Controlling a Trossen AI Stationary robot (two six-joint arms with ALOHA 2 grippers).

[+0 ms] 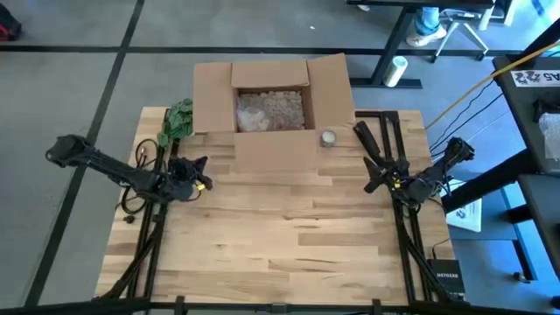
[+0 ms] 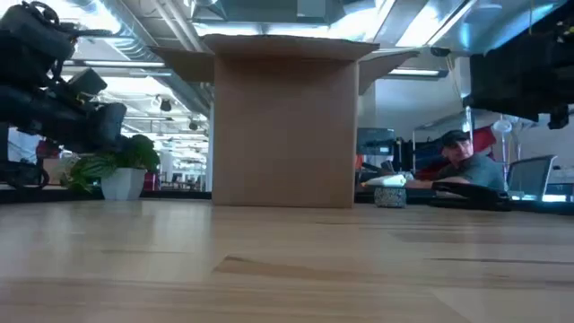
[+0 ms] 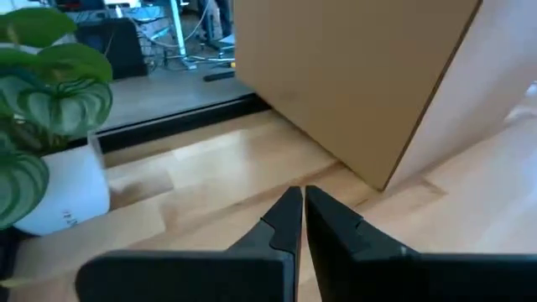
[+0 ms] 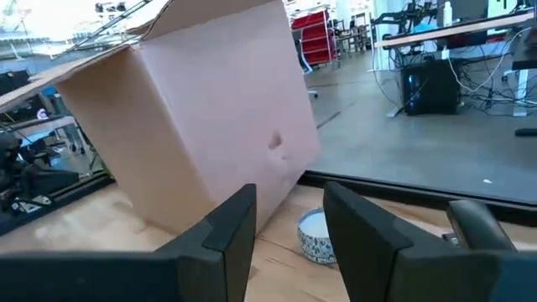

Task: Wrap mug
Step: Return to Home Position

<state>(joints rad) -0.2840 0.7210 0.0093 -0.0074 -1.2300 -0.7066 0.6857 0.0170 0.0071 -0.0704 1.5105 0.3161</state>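
The mug [image 1: 328,137] is small, pale and patterned. It stands on its base on the wooden table, by the near right corner of the open cardboard box [image 1: 271,105]. It also shows in the right wrist view [image 4: 316,235] and the low view [image 2: 390,193]. My right gripper [image 1: 372,179] hovers open near the table's right side, short of the mug and pointing toward it and the box. My left gripper [image 1: 203,172] is shut over the table's left side, pointing at the box's near left corner [image 3: 382,180]. Neither gripper touches anything.
The box holds pale packing filler [image 1: 269,109]. A potted plant [image 1: 178,120] stands left of the box. A long dark object [image 1: 367,144] lies right of the mug. Bare tabletop [image 1: 280,236] stretches in front. A person [image 2: 466,161] sits beyond the table.
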